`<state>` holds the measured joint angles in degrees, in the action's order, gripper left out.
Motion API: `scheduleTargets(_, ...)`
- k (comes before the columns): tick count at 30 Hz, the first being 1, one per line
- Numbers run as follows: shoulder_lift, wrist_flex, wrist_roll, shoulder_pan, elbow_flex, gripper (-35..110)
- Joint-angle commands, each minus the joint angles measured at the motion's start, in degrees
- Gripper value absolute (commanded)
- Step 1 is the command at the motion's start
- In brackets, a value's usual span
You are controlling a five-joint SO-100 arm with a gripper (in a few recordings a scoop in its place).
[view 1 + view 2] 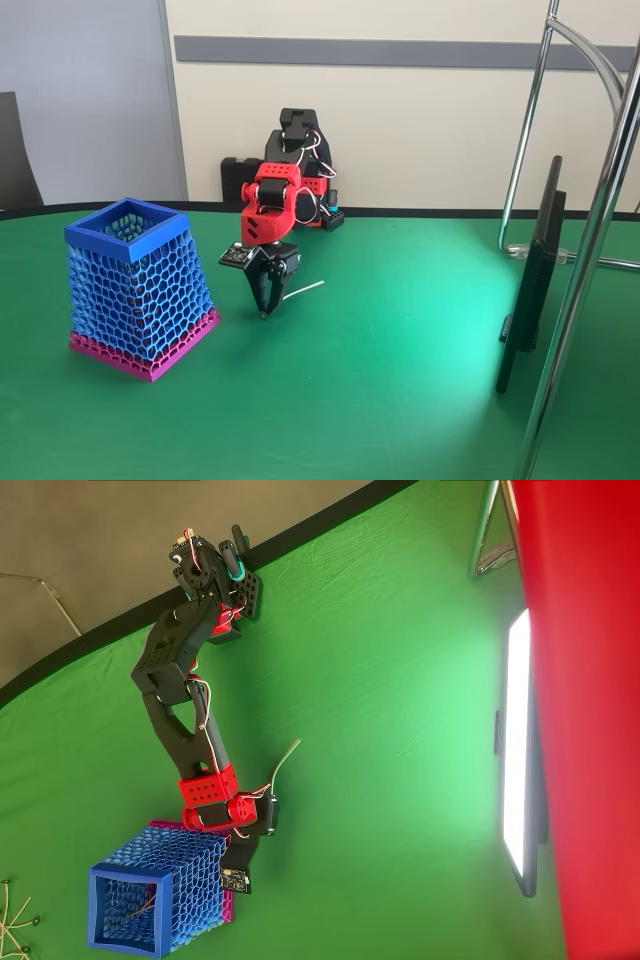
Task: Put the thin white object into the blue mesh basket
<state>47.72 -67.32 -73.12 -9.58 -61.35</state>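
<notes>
The blue mesh basket (140,285) stands upright on the green cloth at the left, with a magenta band at its base; from overhead the basket (160,900) is at the bottom left. The thin white object (303,290) lies flat on the cloth to the right of the basket, and overhead this white object (284,763) is slightly curved. My red and black gripper (264,311) points down between the two, tips near the cloth, at the stick's near end. Its fingers meet at the tips with the stick in them. From overhead the gripper (246,848) sits beside the basket's rim.
A dark flat screen (530,280) stands on edge at the right, beside chrome stand tubes (590,250). The arm's base (215,565) sits at the table's far edge. Open green cloth lies in front of the gripper and the basket.
</notes>
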Motion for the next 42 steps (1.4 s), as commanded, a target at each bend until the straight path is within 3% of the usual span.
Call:
scheduleTargets(1, 0.0, -0.4, -0.6, -0.5, 2.7, 1)
scheduleTargets(13, -1.6, 2.1, 8.8, -0.3, 21.4, 1)
scheduleTargets(22, 8.3, 27.2, 6.2, -2.0, 17.2, 0)
scheduleTargets(33, 20.7, 75.1, -15.6, -6.5, -7.1, 0)
scheduleTargets(37, 24.3, 81.8, -21.2, -8.0, -12.6, 0)
scheduleTargets(42, 30.0, 82.4, -23.2, -9.5, -15.4, 0)
